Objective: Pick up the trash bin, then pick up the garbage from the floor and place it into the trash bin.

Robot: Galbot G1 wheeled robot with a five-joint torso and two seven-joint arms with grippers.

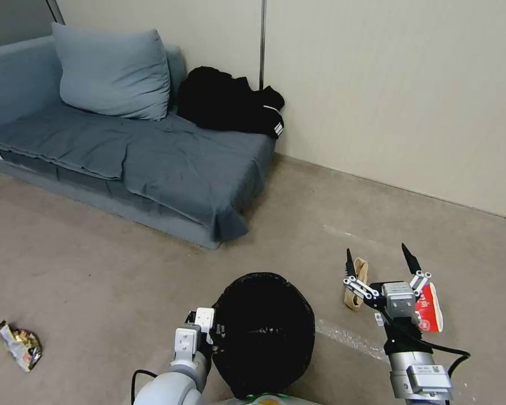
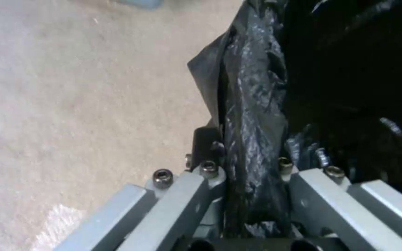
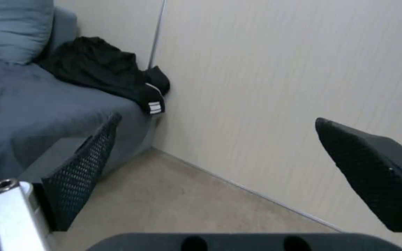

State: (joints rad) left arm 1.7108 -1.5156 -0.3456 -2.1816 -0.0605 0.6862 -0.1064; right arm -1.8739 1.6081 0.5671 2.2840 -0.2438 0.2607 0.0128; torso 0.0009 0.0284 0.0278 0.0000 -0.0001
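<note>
left pincer [image 1: 211,333]: clamped on trash bin [image 1: 264,332] rim; thin bag could slip.
right pincer [image 1: 381,263]: wide above red packet [image 1: 429,308]; may miss.

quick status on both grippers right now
Left gripper: shut on the trash bin rim.
Right gripper: open, holding nothing.

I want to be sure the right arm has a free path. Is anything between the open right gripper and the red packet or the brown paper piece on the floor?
Nothing visible. The right gripper hangs open over bare floor, with the brown paper piece and the red packet lying at either side below it.
</note>
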